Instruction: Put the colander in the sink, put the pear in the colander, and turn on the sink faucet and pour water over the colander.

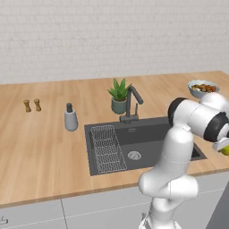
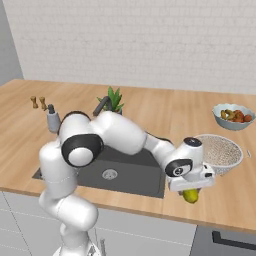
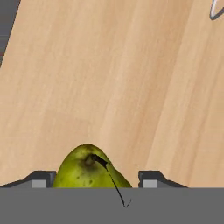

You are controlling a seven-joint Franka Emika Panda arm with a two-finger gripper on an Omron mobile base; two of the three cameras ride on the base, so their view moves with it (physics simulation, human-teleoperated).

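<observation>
On the wooden counter [image 2: 165, 120] right of the sink [image 2: 125, 172], the gripper [image 2: 191, 192] sits low over the pear [image 2: 190, 196], near the counter's front edge. Pear is yellow-green, small, rounded, with a dark brown stem curling out of a dimple at its top; skin looks smooth with a faint darker patch around the stem. Hand view puts the pear [image 3: 89, 168] right between the two dark fingertips [image 3: 151, 179], one tip on each side and close to the fruit, so the jaws are spread about a pear's width; whether they actually press it, cannot tell. In the left base view a sliver of the pear [image 1: 226, 150] peeks out under the wrist.

Colander [image 2: 217, 151] stands on the counter just behind the gripper, white-silver mesh bowl with a rim, empty. Sink is dark grey, round silver drain [image 1: 134, 155], flat wire rack [image 1: 107, 149] lying in its left part. Sink faucet [image 1: 131, 103] stands behind the basin, slim, dark, spout angled. Potted plant [image 1: 119, 95] beside the faucet, soap dispenser [image 1: 70, 118] left of the sink, fruit bowl [image 2: 232, 116] behind the colander, two small shakers [image 1: 32, 105] far left.
</observation>
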